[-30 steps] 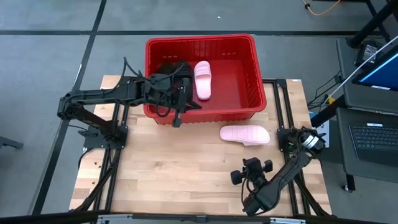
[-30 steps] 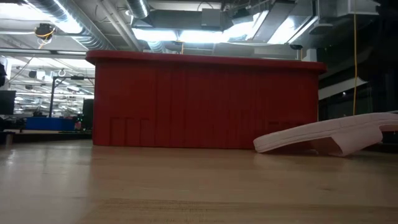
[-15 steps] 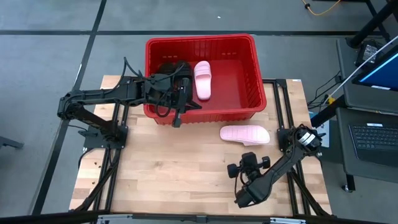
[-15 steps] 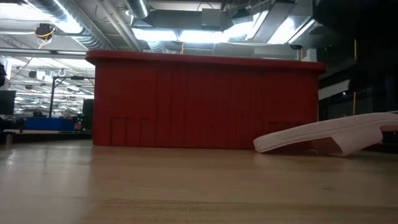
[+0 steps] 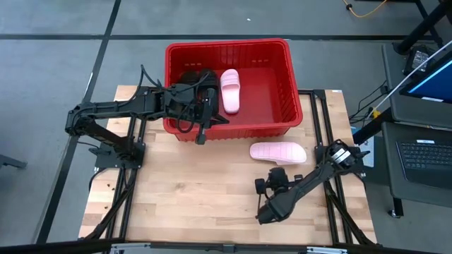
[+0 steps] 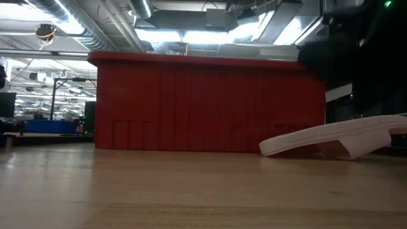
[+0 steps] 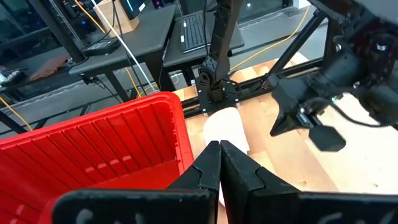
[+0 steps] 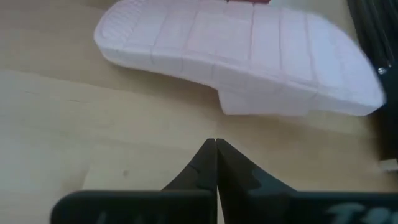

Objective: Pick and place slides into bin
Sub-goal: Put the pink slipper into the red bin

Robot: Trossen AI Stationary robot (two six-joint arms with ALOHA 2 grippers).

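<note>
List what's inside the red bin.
In the bin, one pale pink slide lies near the left half. Beside it the left gripper and its arm hang over a dark shape, likely black slides, mostly covered. The rest shows bare red floor.

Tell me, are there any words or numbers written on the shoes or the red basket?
No words or numbers can be read anywhere.
Pink slide on the table: only moulded grooves on its sole, no writing.
Red bin: plain ribbed walls, no label.
Laptop screen beside the table: lit, but too small to read.
</note>
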